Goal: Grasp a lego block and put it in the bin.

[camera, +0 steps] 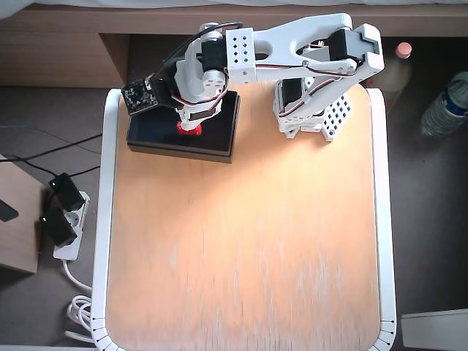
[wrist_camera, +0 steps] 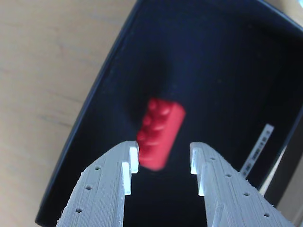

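Note:
In the wrist view the red lego block (wrist_camera: 159, 134) shows against the black floor of the bin (wrist_camera: 222, 66), just past my fingertips and blurred at its near end. My gripper (wrist_camera: 163, 163) is open, and its jaws stand wider apart than the block. The block's near corner overlaps the left fingertip (wrist_camera: 133, 160) in the picture, and I cannot tell whether they touch. In the overhead view the gripper (camera: 191, 121) hangs over the bin (camera: 223, 139) at the table's far left, with the lego block (camera: 189, 129) showing red below it.
A white label strip (wrist_camera: 258, 149) runs along the bin's right wall. The arm's base (camera: 311, 110) stands right of the bin. The wooden tabletop (camera: 248, 248) has a white rim. Off the table are bottles (camera: 446, 102) and a power strip (camera: 62, 219).

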Available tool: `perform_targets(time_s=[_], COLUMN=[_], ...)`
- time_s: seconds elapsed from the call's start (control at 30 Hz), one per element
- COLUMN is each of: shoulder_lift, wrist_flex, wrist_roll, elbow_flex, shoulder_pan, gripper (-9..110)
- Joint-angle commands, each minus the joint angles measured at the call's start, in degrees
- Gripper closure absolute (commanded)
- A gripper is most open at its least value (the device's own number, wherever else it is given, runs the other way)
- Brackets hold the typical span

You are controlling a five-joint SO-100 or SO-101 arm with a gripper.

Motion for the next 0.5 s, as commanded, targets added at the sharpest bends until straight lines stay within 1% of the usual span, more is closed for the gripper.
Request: perform_targets(time_s=[0.0, 0.23, 0.47], shoulder_lift=[0.6, 5.9, 15.6], wrist_flex=[-1.6, -1.7, -1.7], wrist_roll=[0.6, -1.8, -6.2], elbow_flex=[-0.5, -0.7, -1.0], shoulder_pan=[1.1, -4.5, -18.6], gripper=[89, 90, 90])
